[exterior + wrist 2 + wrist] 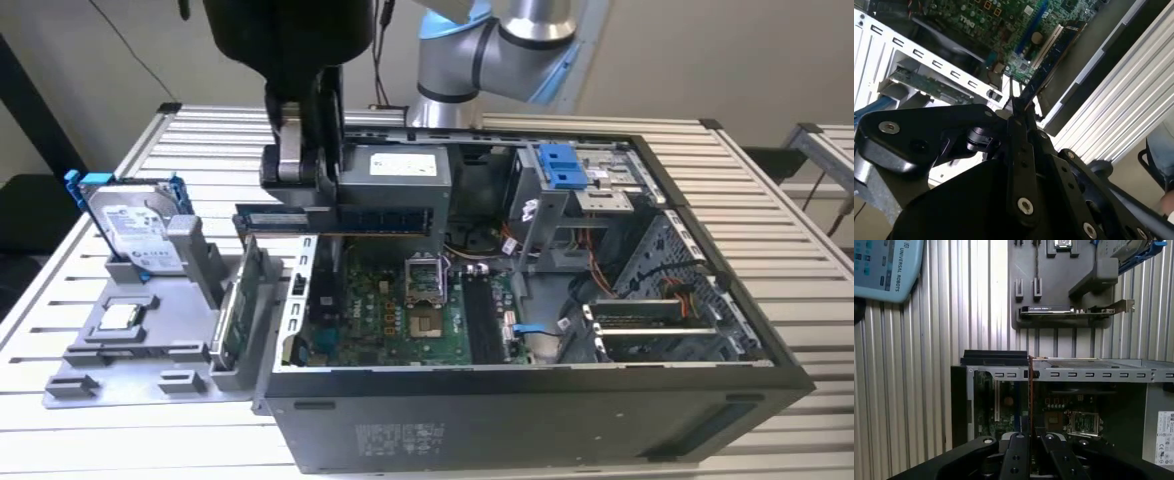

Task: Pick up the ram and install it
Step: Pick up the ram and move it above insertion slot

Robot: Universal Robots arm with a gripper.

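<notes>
Exterior view's left: a silver hard drive (134, 235) in a blue frame stood upright at the back of a grey fixture tray (147, 355) on the slatted worktop (774, 230). A small square chip (118, 318) lay flat on the tray. A green circuit card (230, 312) stood on edge at the tray's side nearest the case.

Next along, the hand (296, 190) hung down from above, narrow, pinched on the ram (367, 220). The ram was in the air, long axis level, standing on its edge. It was gripped near the middle of its length. One end reached across in front of the grey power supply (400, 165). It sat above the open computer case (534, 420), over the green motherboard (387, 310).

In the second wrist view the ram (1054, 55) ran out from the fingers (1021, 150) over the board. In the first wrist view the ram (1030, 390) showed edge-on as a thin line.

Further right: processor socket (424, 275) mid-board, blue latches (561, 165) on the drive bay, and the arm (507, 40) behind the case.
</notes>
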